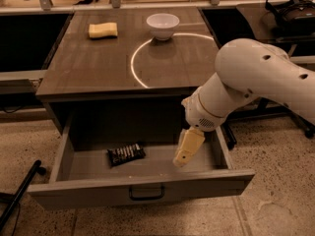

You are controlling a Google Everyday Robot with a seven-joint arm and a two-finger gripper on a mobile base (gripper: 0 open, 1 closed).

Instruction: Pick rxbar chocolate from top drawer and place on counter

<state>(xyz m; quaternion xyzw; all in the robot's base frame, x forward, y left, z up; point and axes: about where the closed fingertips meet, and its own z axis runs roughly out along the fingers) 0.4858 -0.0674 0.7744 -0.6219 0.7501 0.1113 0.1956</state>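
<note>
Camera view looks down on an open top drawer (74,196) at the near edge of the scene, pulled out toward the viewer over a speckled floor (275,205), with a dark curved handle (146,193) centred on its front panel. Inside it, left of centre on the bottom, the rxbar chocolate (126,153) lies flat, a dark wrapper with pale stripes, angled slightly and apart from the drawer walls. To its right, well apart from the bar, the pale yellowish gripper (181,159) hangs tip-down inside the right part of the drawer, tilted so its tip leans left; it touches nothing that can be seen, and whether it is open or closed cannot be told from this angle. Above it the white arm (246,77) rises to the right, its thick rounded segments covering the near right corner of the desk (88,68). The desk's flat brown-grey top sits directly behind and above the drawer, marked with a thin white arc (135,63) that curves from the near middle toward the far right. At the far side of the top, a yellow sponge (103,30) lies on the left, and a white bowl (163,24) stands upright to its right, partway along the arc. Dark side tables (29,38) flank the desk.
</note>
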